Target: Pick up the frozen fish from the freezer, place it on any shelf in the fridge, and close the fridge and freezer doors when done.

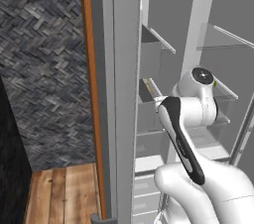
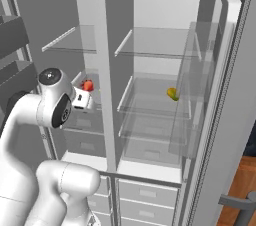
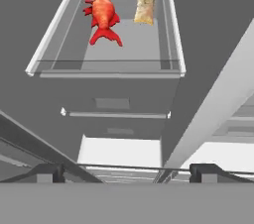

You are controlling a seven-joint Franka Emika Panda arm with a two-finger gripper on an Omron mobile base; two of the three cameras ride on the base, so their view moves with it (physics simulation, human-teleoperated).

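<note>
In the left base view, the white arm rises from the lower right of the frame and bends toward the middle. It reaches into the freezer (image 1: 149,119), the narrow half of the tall grey unit. The freezer's door (image 1: 121,94) stands as a tall grey slab in the middle of the frame. It is swung wide open, so the arm has room to go in.

In the right base view, the arm sits in the lower left. The frozen fish (image 2: 88,85) shows as a small red spot at middle left, lying on a freezer shelf just past the hand. The fridge (image 2: 160,95) fills the middle, and its door (image 2: 225,120) is open at the right. A yellow-green round thing (image 2: 172,93) rests on a lower glass shelf. The top shelf (image 2: 160,42) is bare, so the fish could go there, I think.

In the hand view, the fish lies at the upper middle, flat on the glass. A beige lump (image 3: 145,5) sits just beside it, not touching. The gripper (image 3: 126,172) is at the bottom edge, with its two tips spread far apart and holding nothing. It looks down at the fish from well apart, likely lining up to grab it.
</note>
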